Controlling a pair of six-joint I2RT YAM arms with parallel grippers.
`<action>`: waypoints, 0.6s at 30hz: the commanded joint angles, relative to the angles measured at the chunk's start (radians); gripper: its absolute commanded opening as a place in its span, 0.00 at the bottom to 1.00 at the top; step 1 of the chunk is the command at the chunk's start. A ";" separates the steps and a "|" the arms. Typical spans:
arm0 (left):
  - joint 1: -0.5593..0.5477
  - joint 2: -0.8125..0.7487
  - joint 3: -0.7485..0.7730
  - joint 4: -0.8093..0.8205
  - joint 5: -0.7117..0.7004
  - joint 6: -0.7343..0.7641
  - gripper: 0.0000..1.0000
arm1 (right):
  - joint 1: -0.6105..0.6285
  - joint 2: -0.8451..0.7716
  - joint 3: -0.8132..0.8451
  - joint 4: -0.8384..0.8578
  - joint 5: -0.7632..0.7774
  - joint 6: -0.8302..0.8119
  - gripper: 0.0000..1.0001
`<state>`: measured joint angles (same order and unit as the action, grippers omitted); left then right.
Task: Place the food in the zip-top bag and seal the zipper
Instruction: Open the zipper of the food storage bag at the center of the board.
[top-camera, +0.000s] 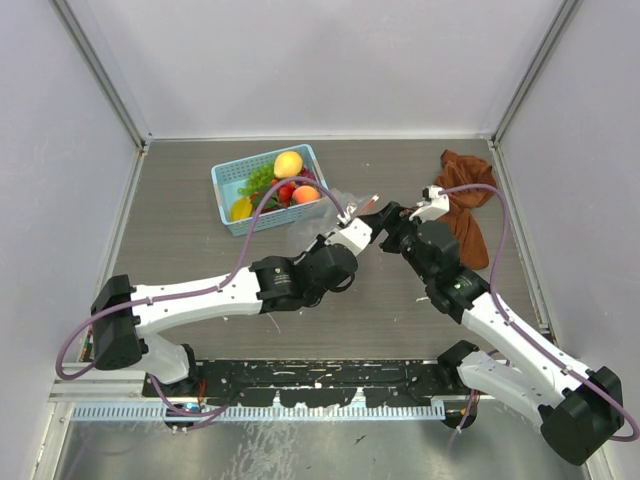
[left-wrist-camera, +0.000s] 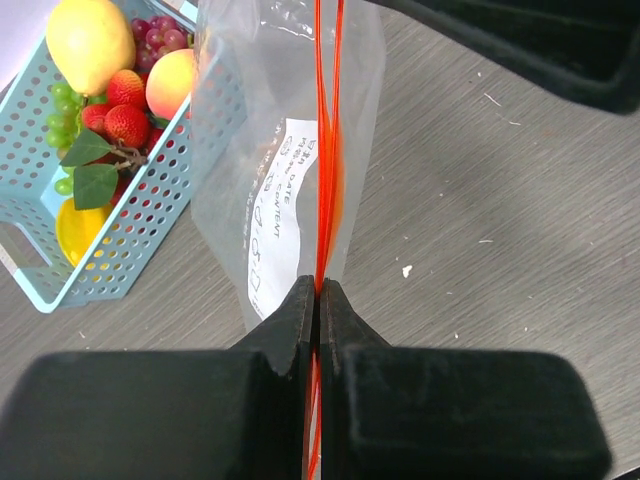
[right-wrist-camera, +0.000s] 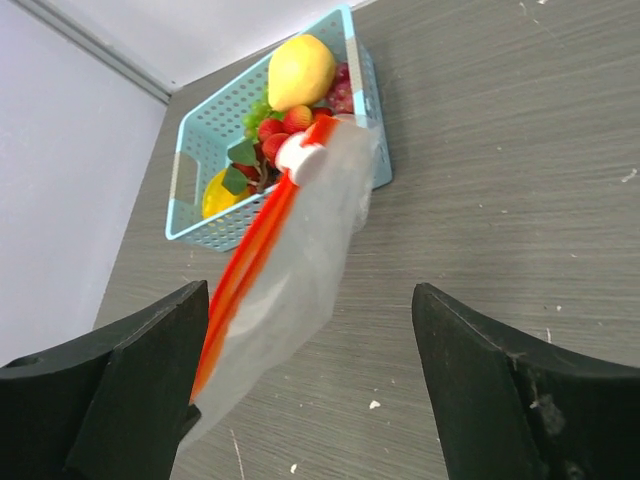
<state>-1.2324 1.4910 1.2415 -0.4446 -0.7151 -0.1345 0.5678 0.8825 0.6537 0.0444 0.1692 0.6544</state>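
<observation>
Progress: you are barely beginning, with all the food (top-camera: 288, 165) sitting in the basket (top-camera: 221, 192) and the bag (left-wrist-camera: 265, 120) hanging empty just beside the basket; filling and sealing are remaining. Left gripper (left-wrist-camera: 318, 300): you are pinching the zipper (left-wrist-camera: 322, 150) with it, the bag stretching away toward the basket. Right gripper (right-wrist-camera: 310, 300): standing spread on the bag's far side from the basket, gripping nothing.
</observation>
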 joint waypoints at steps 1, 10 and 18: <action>-0.005 -0.002 0.050 0.058 -0.060 0.010 0.00 | 0.004 -0.045 -0.030 0.046 0.077 0.038 0.85; -0.006 0.014 0.052 0.058 -0.042 0.005 0.00 | 0.004 -0.024 -0.052 0.089 0.057 0.058 0.80; -0.007 0.029 0.057 0.049 -0.036 -0.003 0.00 | 0.004 -0.030 -0.064 0.129 0.057 0.076 0.80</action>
<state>-1.2354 1.5200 1.2549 -0.4412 -0.7353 -0.1333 0.5678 0.8600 0.5907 0.0956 0.2157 0.7109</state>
